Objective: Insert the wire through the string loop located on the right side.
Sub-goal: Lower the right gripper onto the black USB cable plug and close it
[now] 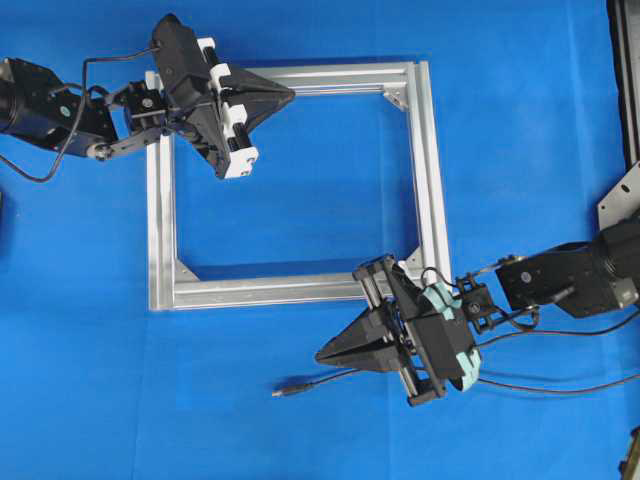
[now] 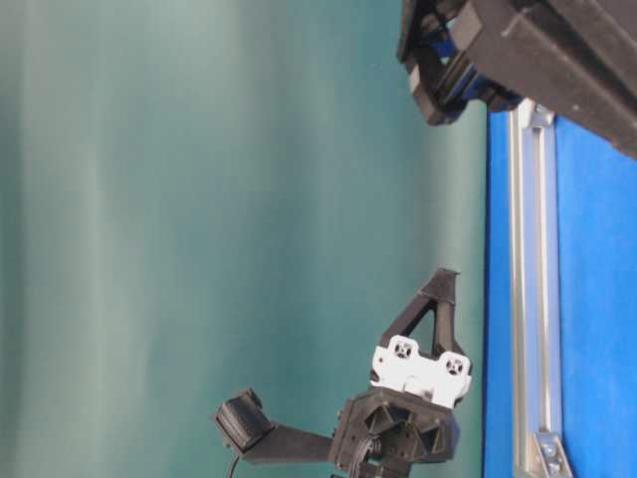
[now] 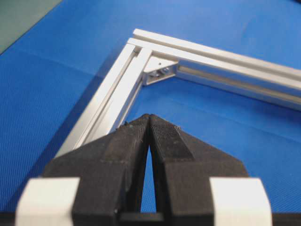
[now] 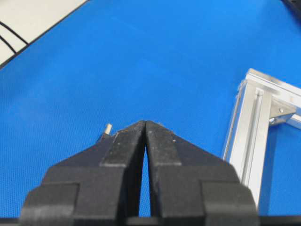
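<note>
Grippers both idle: left gripper point(image 1: 285, 95) and right gripper point(image 1: 325, 355) have jaws pressed together on nothing. Thin black wire point(image 1: 400, 375) lies on blue mat point(image 1: 100, 400) below square silver aluminium frame point(image 1: 430, 170) — ungrasped; string loop indiscernible. Next, I judge: open right jaws, descend on plug end.

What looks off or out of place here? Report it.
Nothing stands out. The aluminium frame lies flat and square on the blue mat, the wire lies loose below it, and both the left gripper and right gripper are shut and empty.
</note>
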Controlling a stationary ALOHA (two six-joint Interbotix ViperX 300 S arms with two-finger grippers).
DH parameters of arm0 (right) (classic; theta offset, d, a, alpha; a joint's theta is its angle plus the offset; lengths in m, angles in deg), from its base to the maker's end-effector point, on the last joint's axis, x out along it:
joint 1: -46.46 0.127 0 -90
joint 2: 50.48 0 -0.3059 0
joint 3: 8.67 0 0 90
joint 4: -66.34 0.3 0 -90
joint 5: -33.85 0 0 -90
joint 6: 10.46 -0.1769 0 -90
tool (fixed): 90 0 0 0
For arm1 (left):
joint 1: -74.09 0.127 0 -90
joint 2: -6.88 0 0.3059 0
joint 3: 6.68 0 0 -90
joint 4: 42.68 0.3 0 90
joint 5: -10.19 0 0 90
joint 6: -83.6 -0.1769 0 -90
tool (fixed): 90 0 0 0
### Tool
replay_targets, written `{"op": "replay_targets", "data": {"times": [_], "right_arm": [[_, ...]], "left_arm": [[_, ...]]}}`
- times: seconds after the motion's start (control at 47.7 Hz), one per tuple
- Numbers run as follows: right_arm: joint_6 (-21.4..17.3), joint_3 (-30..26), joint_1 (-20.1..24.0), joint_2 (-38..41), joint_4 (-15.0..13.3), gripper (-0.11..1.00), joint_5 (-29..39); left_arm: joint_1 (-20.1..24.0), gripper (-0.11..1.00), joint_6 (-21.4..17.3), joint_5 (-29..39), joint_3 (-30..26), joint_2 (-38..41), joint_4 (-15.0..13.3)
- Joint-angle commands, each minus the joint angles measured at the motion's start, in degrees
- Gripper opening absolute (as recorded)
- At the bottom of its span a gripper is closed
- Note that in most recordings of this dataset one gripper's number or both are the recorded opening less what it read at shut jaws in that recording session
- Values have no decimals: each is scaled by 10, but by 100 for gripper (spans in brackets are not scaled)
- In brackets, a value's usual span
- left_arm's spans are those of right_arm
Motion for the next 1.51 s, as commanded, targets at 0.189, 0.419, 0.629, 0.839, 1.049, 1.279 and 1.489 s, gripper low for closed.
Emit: {"op": "replay_targets", "data": {"times": [0.189,0.419,0.629,0.839,1.049,1.279,1.489], "right_arm": [[-11,-13,5,-38,0,-6,25],[-39,-11,17,-39,0,-5,47],[-59,-15,28,-39,1,21,48],[-63,-18,30,-39,14,82,50],[-63,-20,33,-34,25,82,49],[-63,-36,49,12,59,82,50],[-63,-49,62,62,106,82,47]], "left_arm": [[-2,0,-4,-2,-7,-26,14],[-1,0,-4,-2,-6,-26,14],[-2,0,-3,-2,-6,-26,14],[-1,0,-2,-2,-5,-27,14],[-2,0,-2,-2,-4,-27,14],[-1,0,-3,-2,-3,-27,14],[-1,0,-3,0,-3,-27,14]]}}
